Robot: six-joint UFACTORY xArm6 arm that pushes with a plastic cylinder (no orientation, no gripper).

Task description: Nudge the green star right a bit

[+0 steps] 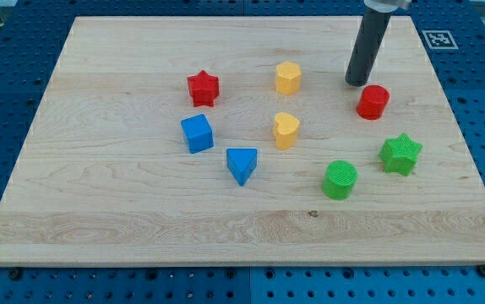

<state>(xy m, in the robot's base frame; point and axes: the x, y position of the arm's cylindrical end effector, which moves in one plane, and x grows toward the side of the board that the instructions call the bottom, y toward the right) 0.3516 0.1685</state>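
The green star (400, 154) lies on the wooden board (124, 194) at the view's right. My tip (357, 83) rests on the board well above and to the left of the star, just up-left of the red cylinder (373, 102). The red cylinder sits between my tip and the star. A green cylinder (340, 180) stands down-left of the star, close to it.
A yellow hexagonal block (288, 78) and a yellow heart (286, 130) sit mid-board. A red star (203, 88), a blue cube (197, 133) and a blue triangle (242, 165) lie to their left. The board's right edge (466, 160) is near the green star.
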